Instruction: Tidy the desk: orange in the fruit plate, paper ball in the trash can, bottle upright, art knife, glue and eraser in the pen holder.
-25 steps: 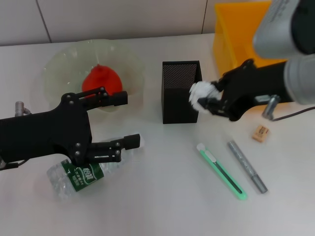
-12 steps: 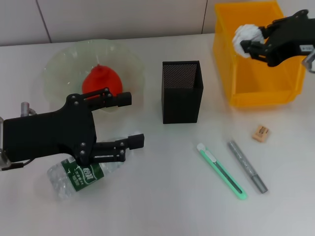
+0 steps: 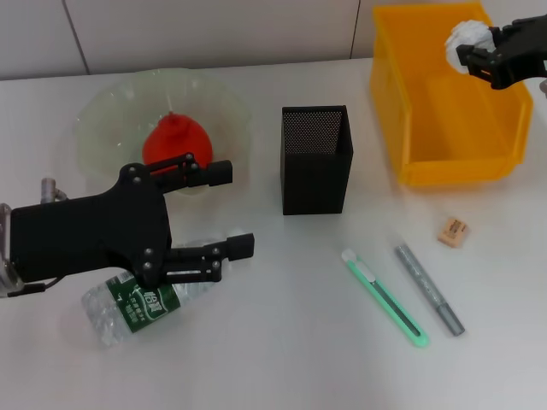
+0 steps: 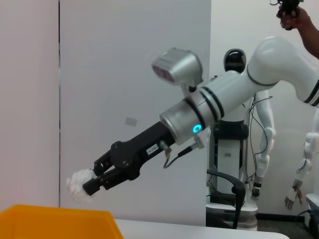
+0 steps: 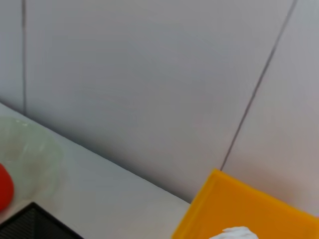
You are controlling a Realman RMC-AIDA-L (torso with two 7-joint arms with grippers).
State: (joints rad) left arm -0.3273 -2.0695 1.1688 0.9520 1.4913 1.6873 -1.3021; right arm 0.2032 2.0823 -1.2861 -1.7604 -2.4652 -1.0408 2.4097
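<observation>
Above the far right corner of the yellow trash can (image 3: 444,128), the right hand (image 3: 480,49) is clamped on the white paper ball (image 3: 468,36), holding it in the air over the bin's open top; the left wrist view shows the same ball (image 4: 79,185) pinched at the tip of the black fingers (image 4: 107,175), above the bin's yellow rim (image 4: 60,221). On the other side of the worktop (image 3: 282,342), the left hand (image 3: 229,209) hangs spread open, one finger reaching toward the fruit plate (image 3: 111,111) and the other lying just over the bottle (image 3: 137,303). That clear bottle with its green label lies on its side beneath the hand, near the front left of the worktop. An orange-red fruit, the orange (image 3: 175,141), sits in the pale green plate behind it. Toward the middle stands the black mesh pen holder (image 3: 315,158), upright, between the plate and the bin. In front of the bin lies the small tan eraser (image 3: 452,231). Nearer the front edge the green art knife (image 3: 385,298) and the grey glue stick lie side by side, apart from each other and from the holder
</observation>
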